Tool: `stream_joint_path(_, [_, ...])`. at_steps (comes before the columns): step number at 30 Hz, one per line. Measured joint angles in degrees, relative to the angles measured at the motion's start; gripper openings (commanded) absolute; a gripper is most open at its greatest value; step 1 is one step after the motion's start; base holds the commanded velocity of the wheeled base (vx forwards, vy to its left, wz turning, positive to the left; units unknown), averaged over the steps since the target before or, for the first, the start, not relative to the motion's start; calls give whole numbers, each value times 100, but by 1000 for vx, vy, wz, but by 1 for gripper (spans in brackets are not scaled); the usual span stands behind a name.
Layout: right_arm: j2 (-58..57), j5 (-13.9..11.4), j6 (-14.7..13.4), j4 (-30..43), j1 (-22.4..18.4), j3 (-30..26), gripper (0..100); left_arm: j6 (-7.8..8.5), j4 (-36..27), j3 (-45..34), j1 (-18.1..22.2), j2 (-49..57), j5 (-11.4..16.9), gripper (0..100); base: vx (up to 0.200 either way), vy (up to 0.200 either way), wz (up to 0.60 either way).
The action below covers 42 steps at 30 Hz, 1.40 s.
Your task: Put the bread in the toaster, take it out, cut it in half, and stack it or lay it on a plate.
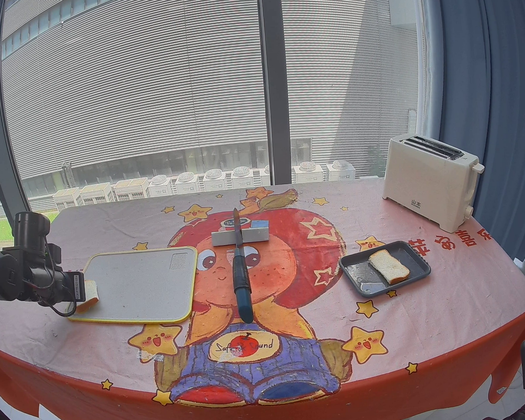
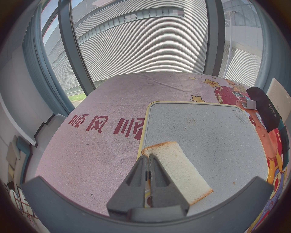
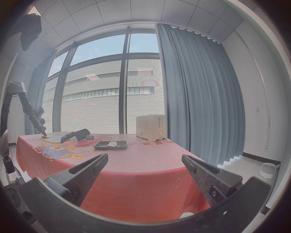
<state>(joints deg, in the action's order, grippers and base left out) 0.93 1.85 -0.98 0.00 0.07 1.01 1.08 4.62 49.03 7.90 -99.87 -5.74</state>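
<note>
I'm gripping the bread half (image 2: pixel 178 170) with the left gripper (image 2: pixel 148 160), fingers clamped on its crust edge at the cutting board's (image 2: pixel 212 130) left side. The right gripper (image 3: pixel 144 159) is hanging wide open. I'm planning a gentle, level lift, clearing the knife (image 1: pixel 241 274), over to the plate (image 1: pixel 418 261) beside the other half (image 1: pixel 388 266).

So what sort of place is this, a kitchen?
Probably not a real kitchen; more likely a demo or lab room set up like one. A toaster, a cutting board and a knife sit on a table with a cartoon cloth, beside a tall window and a blue curtain.
</note>
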Motion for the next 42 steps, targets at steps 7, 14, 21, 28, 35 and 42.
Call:
stream_joint_path(7, [0,0,5,0,-2,-2,100,-7,24,6,1,12,6,0,0,0,0])
stream_joint_path(14, [0,0,2,0,0,-2,100,-20,22,9,-2,373,60,0,0,0,0])
stream_joint_path(21, [0,0,0,0,0,-2,100,-65,28,-33,-5,933,325,0,0,0,0])
stream_joint_path(28, [0,0,0,0,0,0,100,33,35,-157,33,1324,567,0,0,0,0])
stream_joint_path(35, [0,0,0,0,0,0,100,74,41,-217,39,1425,572,0,-57,0,0])
stream_joint_path(42, [0,0,0,0,0,0,100,233,46,-256,28,1458,574,0,-114,0,0])
